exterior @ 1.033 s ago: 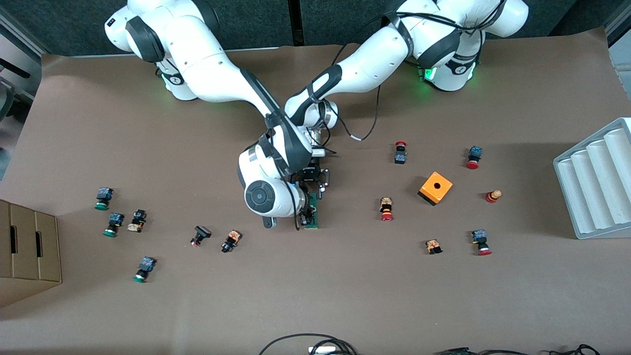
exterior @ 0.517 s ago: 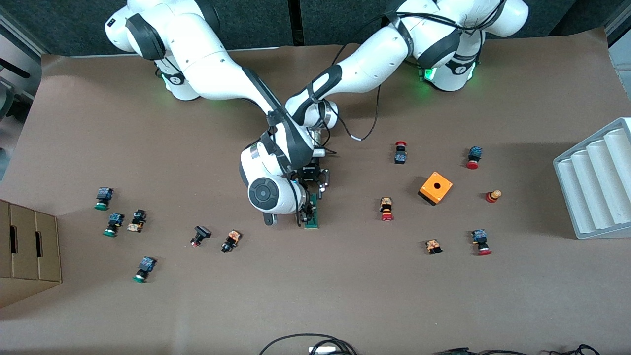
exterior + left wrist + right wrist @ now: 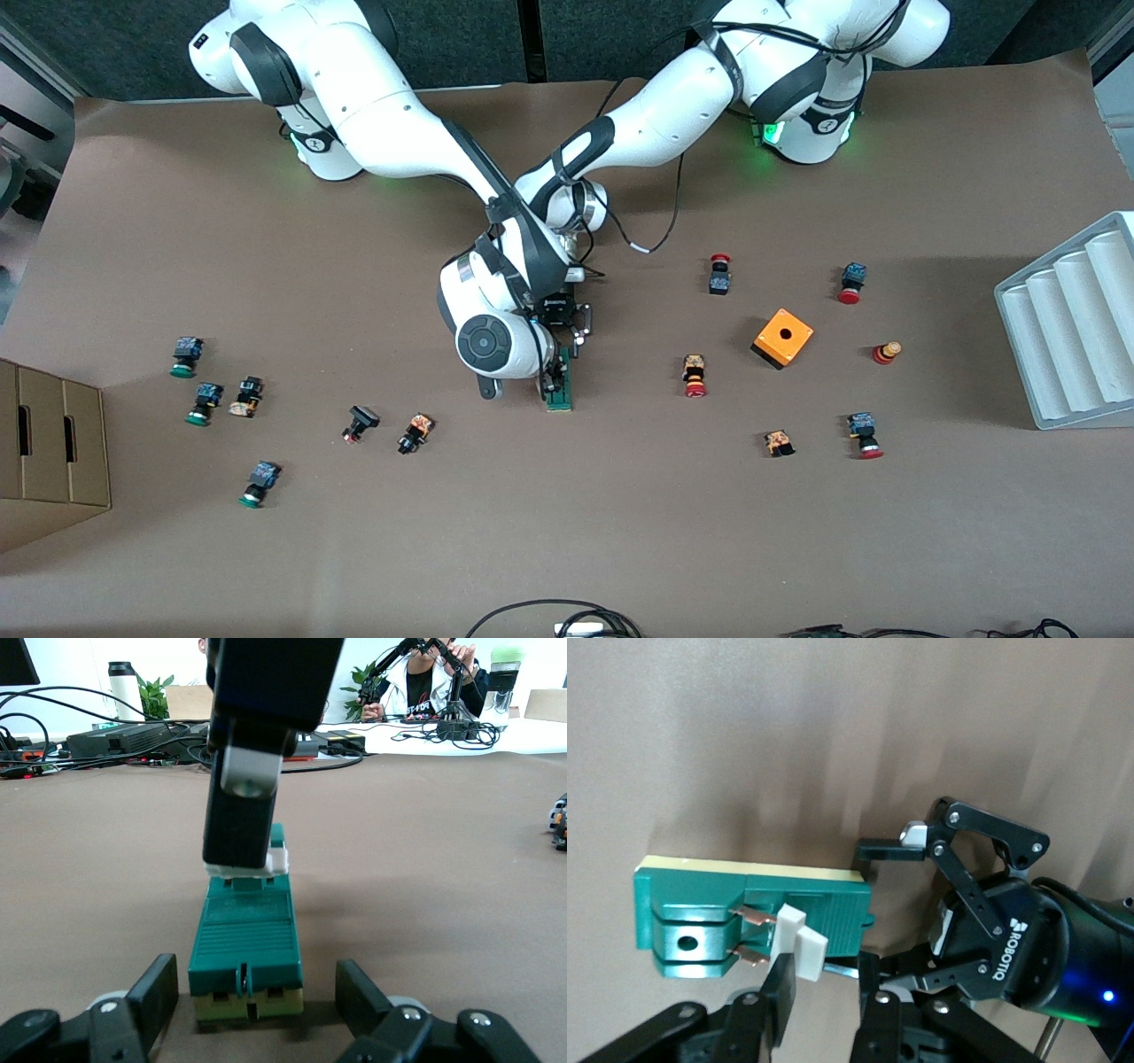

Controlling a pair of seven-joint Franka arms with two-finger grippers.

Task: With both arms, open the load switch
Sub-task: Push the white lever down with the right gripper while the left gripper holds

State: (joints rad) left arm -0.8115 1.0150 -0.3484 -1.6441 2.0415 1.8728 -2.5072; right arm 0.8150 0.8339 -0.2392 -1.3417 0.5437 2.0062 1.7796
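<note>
The dark green load switch [image 3: 560, 395] lies on the brown table mid-way between the arms. The right arm reaches down over it. My right gripper [image 3: 554, 376] is shut on the small white piece [image 3: 801, 944], which stands tilted up off the body with two copper blades bared beneath it. In the left wrist view a right finger [image 3: 241, 806] covers that white piece [image 3: 276, 859]. My left gripper [image 3: 568, 346] is low on the table at the switch's end farther from the front camera. Its fingers [image 3: 161, 990] hug both sides of the green body [image 3: 246, 943].
An orange cube [image 3: 783, 338] and several red-capped buttons [image 3: 695, 376] lie toward the left arm's end, before a grey ribbed tray [image 3: 1072, 328]. Green-capped buttons [image 3: 205, 403] and a cardboard box [image 3: 53, 443] are toward the right arm's end. Cables [image 3: 567, 620] lie at the front edge.
The right arm's wrist has drifted slightly toward the left arm's end and away from the front camera, its gripper still on the switch. The left arm and the switch body have stayed put.
</note>
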